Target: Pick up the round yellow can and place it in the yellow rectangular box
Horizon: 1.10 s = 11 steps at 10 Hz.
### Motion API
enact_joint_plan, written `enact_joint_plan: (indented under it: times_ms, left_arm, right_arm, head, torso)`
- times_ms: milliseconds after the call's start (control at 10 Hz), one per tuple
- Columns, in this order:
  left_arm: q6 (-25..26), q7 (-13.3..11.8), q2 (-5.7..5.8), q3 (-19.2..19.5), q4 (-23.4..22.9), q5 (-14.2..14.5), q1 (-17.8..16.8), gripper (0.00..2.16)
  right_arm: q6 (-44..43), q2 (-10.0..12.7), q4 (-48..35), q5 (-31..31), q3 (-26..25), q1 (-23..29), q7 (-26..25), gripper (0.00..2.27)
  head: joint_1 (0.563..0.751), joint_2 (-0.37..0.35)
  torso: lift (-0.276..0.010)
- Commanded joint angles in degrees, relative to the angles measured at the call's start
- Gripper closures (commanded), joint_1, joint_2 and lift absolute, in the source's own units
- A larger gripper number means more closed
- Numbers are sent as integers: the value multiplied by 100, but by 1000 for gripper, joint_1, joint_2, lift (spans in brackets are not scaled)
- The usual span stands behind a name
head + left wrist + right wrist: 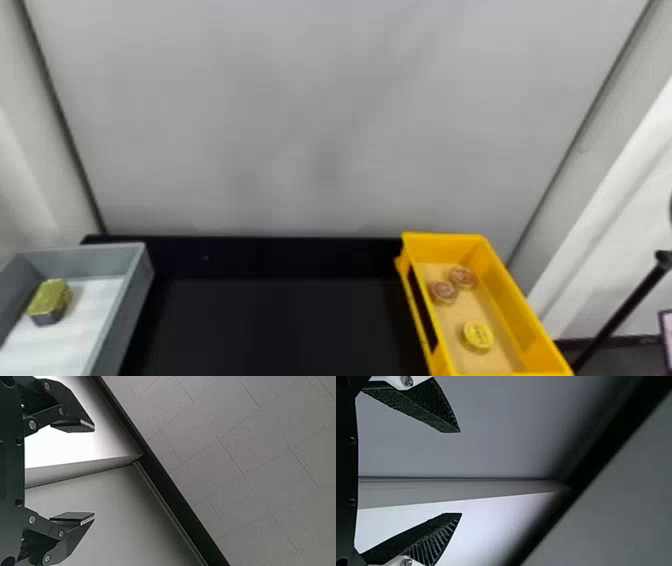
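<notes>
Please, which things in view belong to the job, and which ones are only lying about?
For the job:
Yellow rectangular box
Round yellow can, inside it
Left pincer and right pincer, both open

Only lying about:
Two brownish round cans, same box
Grey box
Green-gold tin, inside the grey one

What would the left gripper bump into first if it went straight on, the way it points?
Just ahead of the left gripper the way looks free. Farther on it would probably meet the dark strip or the tiled surface beside it; depth is unclear, so I can't say which.
</notes>
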Motion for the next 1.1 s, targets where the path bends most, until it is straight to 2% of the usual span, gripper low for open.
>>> enact_joint_plan:
  times_ms: [0,200,400,600,1000]
  left_arm:
    - [24,1,93,155,-58,-55,-5,450]
    - [147,1,260,216,-137,-64,3,450]
    - [165,1,313,304,-181,-72,-14,450]
    - [174,1,427,375,-242,-81,-5,450]
    - [174,1,480,436,-260,-99,65,450]
  right_arm:
    - [-264,-316,-752,426,288,-471,65,12]
    - [-291,-483,-1043,672,737,-857,118,12]
    - [-361,-509,-1113,786,930,-1077,214,12]
    - [-458,-588,-1183,988,1238,-1306,285,12]
    - [-563,-606,-1148,1226,1519,-1446,355,12]
  head:
    - [563,-169]
    - [563,-169]
    - [563,-169]
    - [563,-169]
    - [563,-169]
  torso:
    - [0]
    - [0]
    - [0]
    - [0]
    - [0]
